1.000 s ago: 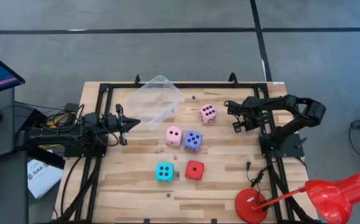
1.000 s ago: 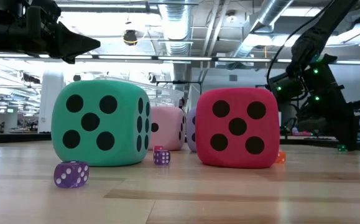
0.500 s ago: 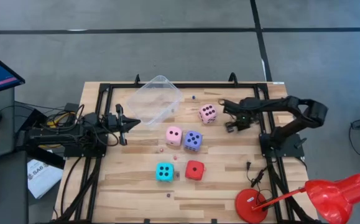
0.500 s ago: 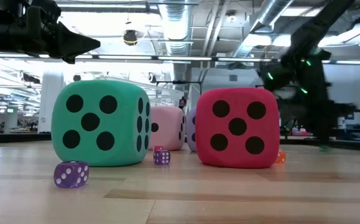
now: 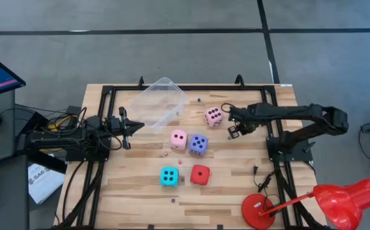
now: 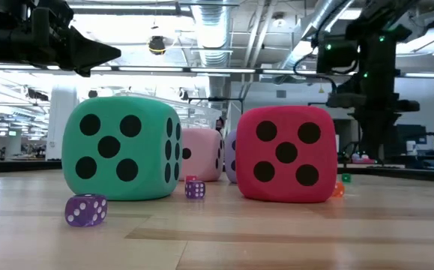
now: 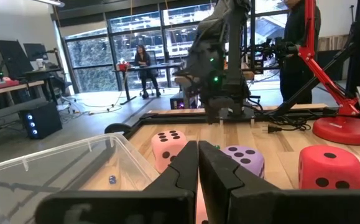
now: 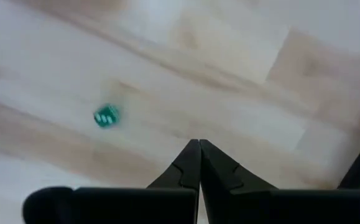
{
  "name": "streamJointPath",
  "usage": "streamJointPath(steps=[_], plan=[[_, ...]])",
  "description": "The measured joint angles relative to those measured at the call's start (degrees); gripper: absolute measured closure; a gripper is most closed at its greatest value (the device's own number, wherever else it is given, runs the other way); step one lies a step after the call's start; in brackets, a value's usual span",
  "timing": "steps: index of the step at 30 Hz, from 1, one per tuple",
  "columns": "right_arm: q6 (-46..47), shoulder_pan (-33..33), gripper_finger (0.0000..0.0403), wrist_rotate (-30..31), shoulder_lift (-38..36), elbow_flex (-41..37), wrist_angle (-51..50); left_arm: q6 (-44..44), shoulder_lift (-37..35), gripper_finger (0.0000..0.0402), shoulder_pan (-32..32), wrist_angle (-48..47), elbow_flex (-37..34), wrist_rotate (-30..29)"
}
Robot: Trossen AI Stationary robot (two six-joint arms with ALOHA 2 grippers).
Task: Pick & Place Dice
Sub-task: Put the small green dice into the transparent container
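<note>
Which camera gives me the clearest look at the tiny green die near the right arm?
The right wrist view: the tiny green die lies unobstructed on bare wood beyond the shut right gripper. The low view shows it only as a distant speck beside the red die. The high view doesn't resolve it.

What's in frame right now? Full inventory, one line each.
Pale pink foam dice: two; one far side by the right fingers, one mid-table.
Violet-blue foam die: one, touching the mid pink die.
Cyan foam die: one, near side.
Red foam die: one, beside the cyan.
Clear plastic tub: one, far left.
Tiny green die: one, on wood under the right arm.
Tiny purple dice: two; one near edge, one between the cyan and red foam dice.
Red desk lamp: one, near right corner.
Left fingers: shut, beside the tub.
Right fingers: shut, beside the far pink die.
</note>
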Motion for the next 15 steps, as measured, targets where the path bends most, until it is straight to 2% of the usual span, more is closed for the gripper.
streamJointPath(steps=[6, 10, 15], plan=[[-1.2, 8.1, 0.0403, 8.4, -1.5, 0.0, 6.0, 0.0, 0.0, 0.0399, 0.0, 0.0, 0.0, 0.0], [1.9, 12.6, 0.0402, 17.8, -1.4, 0.0, 13.6, 0.0, 0.0, 0.0399, 0.0, 0.0, 0.0, 0.0], [-3.7, 15.1, 0.039, 19.9, -0.1, 0.0, 21.8, 0.0, 0.0, 0.0399, 0.0, 1.5, 0.0, 0.0]])
